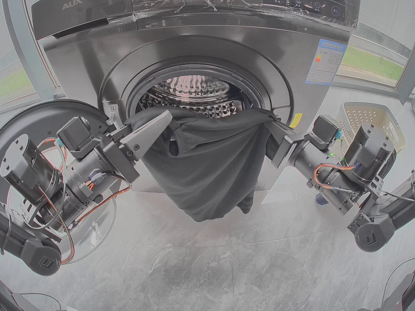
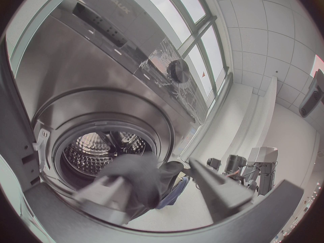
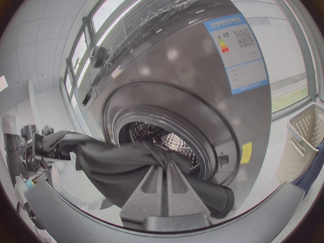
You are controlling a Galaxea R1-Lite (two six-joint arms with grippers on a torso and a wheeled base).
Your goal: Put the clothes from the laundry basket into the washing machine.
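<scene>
While the dark garment point(image 1: 203, 165) hangs spread across the mouth of the washing machine point(image 1: 259, 57), the head view puts the left gripper point(image 1: 149, 124) at one upper corner and the right gripper point(image 1: 272, 130) at the other. The cloth's top edge sits just at the drum point(image 1: 194, 91) rim and its bulk sags outside, below the opening. From the left wrist, the left gripper point(image 2: 148, 172) stands wide, the garment point(image 2: 145, 183) bunched against one finger rather than pinched. From the right wrist, the right gripper point(image 3: 166, 167) is clamped narrow on a fold of the garment point(image 3: 111, 166); the laundry basket point(image 3: 303, 135) stands beside the machine. Loading looks mid-way: the next move probably calls for pushing the hanging bulk inward past the rim before the right lets go.
</scene>
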